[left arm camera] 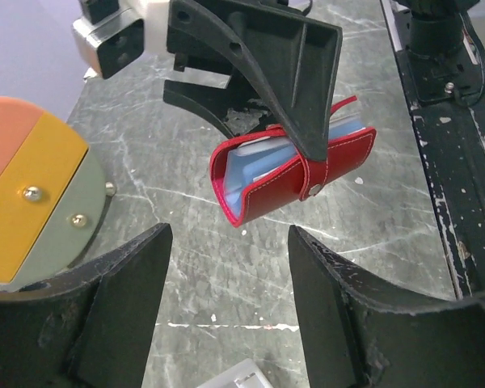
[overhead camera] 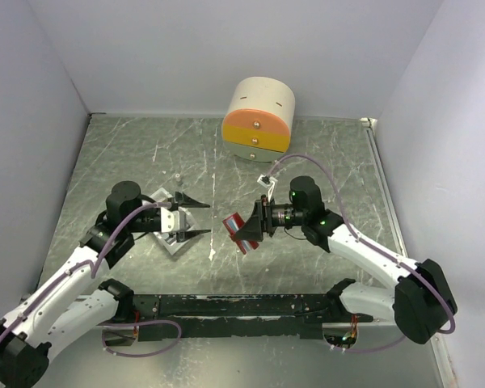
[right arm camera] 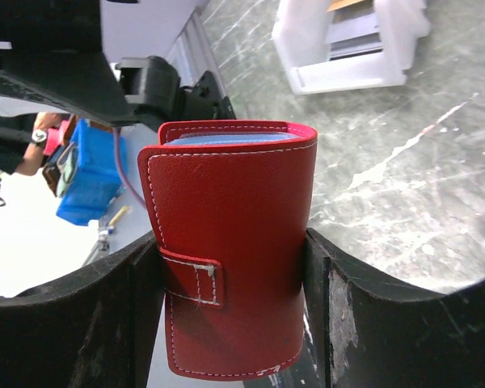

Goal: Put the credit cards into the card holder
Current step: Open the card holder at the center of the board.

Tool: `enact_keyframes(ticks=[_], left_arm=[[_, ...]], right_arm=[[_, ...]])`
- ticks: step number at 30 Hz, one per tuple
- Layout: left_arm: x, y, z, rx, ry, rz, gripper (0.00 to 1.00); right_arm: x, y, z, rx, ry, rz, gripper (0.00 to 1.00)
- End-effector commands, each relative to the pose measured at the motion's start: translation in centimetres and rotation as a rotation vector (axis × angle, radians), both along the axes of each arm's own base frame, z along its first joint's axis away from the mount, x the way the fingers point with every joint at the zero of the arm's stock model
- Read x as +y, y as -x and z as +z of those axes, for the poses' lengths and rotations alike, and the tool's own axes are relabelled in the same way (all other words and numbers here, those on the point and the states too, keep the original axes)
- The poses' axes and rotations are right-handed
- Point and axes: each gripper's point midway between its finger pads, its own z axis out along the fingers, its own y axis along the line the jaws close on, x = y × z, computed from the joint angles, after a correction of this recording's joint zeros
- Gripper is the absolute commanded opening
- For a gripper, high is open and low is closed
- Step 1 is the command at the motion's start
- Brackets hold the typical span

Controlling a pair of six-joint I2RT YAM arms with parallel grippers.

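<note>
Red card holder (left arm camera: 263,190) pinched across its folded body by right gripper (right arm camera: 230,267), seemingly clear of the table; strap looks snapped, blue sleeves show at the open end. Left gripper (overhead camera: 200,218) fingers spread, empty, over white tray (right arm camera: 307,77) where the credit cards (right arm camera: 352,40) lie. Step, by my reading: holder presented, no card picked yet. Next: left moves across, grips the holder by its other end; holder likely needs opening first. Tray walls crowd the cards. Round drawer box (overhead camera: 259,120) well behind, no obstacle
</note>
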Motion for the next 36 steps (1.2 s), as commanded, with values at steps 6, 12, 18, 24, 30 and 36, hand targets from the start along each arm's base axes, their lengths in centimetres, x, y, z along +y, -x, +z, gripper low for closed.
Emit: enact_keyframes(ticks=[6,12,18,24,30,36], left_arm=[[-1.5,1.2,0.6,-0.116,0.013,-0.165,0.59],[-2.1,1.7,-0.2,-0.092,-0.001,-0.21,0.54],[-2.6,2.1,-0.3,-0.089,-0.009,-0.253,0.45],[-2.8,2.4,-0.3,-0.073,-0.008,-0.267,0.07],[-2.9,1.3,0.3,0.004,0.004,-0.181,0.07],[-3.5,0.4,0.0,0.178,0.02,-0.124,0.07]], right_arm=[[2.1,1.4,3.1,0.002,-0.116,0.128,0.62],[2.9,2.1,3.5,0.011,-0.132,0.16,0.63],[3.5,2.6,3.4,0.017,-0.119,0.179,0.63],[3.5,2.5,3.1,0.027,-0.109,0.159,0.63],[2.3,0.9,3.4,-0.026,-0.051,-0.01,0.87],[-0.8,-0.5,3.8,-0.168,0.058,-0.188,0.99]])
